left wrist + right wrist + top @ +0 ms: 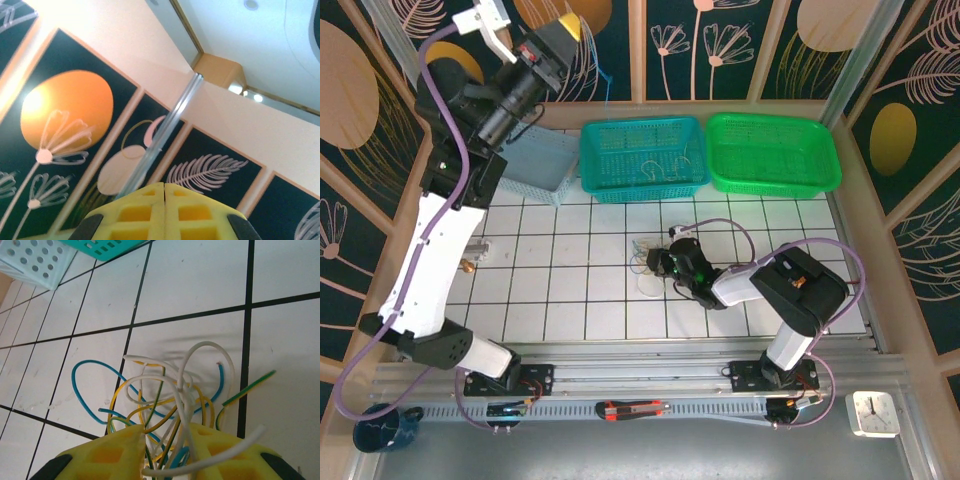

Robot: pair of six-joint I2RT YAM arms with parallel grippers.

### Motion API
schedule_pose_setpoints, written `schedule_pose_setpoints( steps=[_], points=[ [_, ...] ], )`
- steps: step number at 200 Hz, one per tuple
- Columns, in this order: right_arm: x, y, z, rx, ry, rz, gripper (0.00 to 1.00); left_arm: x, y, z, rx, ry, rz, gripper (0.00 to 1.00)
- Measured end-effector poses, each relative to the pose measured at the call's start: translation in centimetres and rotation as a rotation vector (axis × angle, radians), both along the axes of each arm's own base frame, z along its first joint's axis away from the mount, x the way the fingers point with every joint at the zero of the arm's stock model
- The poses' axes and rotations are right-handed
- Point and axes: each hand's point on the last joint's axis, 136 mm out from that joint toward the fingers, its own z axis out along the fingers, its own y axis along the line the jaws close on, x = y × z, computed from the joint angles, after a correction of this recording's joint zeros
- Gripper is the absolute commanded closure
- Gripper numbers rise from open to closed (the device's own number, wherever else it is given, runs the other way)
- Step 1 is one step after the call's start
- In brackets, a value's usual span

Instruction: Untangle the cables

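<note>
White tiles with dark grout cover the table (570,300), and the cables (646,260) lie on it as a small loose knot near the middle, in front of the teal basket (643,155). The right gripper (667,263) reaches in low from the right and sits at the right edge of the tangle. Seen from the right wrist, the cables (165,390) are a mix of white, blue, yellow and green-and-yellow wires, looped over one another on a tile beside a grout line. Several strands run down into the narrow gap of the right gripper (165,442). Its yellow fingers (112,455) are drawn close on either side of that bundle, pinching it. One white strand curves out across the front of the right-hand finger, and a blue loop spreads to the left, flat on the tile. The left gripper (572,26) is raised high at the far left, with a thin blue cable hanging from its fingertips, above the pale blue basket (542,160). From the left wrist, the left gripper (164,200) has its yellow pads pressed together with no gap, pointing at the patterned wall panels (65,130). A green basket (772,152) stands just beside the teal one at the far edge.
</note>
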Motion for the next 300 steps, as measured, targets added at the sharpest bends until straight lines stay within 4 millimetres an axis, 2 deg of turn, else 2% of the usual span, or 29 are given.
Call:
schedule_pose_setpoints(
  steps=[54, 87, 121, 158, 182, 213, 245, 275, 300],
  points=[
    [-0.8, 0.1, -0.8, -0.010, 0.018, 0.012, 0.72, 3.4, 2.3, 2.6, 0.040, -0.020, 0.137, 1.00],
    [-0.9, 0.3, -0.8, -0.007, 0.022, 0.020, 0.61, 5.4, 4.6, 4.5, 0.038, -0.068, 0.243, 1.00],
    [-1.3, 0.7, 0.4, 0.007, 0.018, 0.050, 0.48, 9.4, 7.0, 1.1, 0.108, 0.026, 0.365, 1.00],
    [-0.6, 2.1, 4.3, 0.055, -0.041, 0.088, 0.40, 14.4, 8.3, -4.2, 0.233, 0.139, 0.493, 1.00],
    [-0.3, 2.9, 6.6, 0.081, -0.076, 0.115, 0.35, 16.6, 9.6, -6.7, 0.296, 0.193, 0.571, 1.00],
    [-0.3, 3.5, 8.3, 0.093, -0.095, 0.141, 0.31, 18.6, 12.4, -8.6, 0.339, 0.234, 0.692, 1.00],
    [-0.7, 3.3, 8.8, 0.079, -0.092, 0.158, 0.30, 19.7, 14.5, -9.7, 0.367, 0.262, 0.800, 1.00],
    [-1.1, 2.5, 9.1, 0.060, -0.078, 0.165, 0.30, 20.6, 16.0, -10.3, 0.376, 0.272, 0.871, 1.00],
    [-0.9, 1.4, 10.5, 0.060, -0.096, 0.154, 0.29, 21.6, 17.6, -11.0, 0.376, 0.284, 0.924, 1.00]
  ],
)
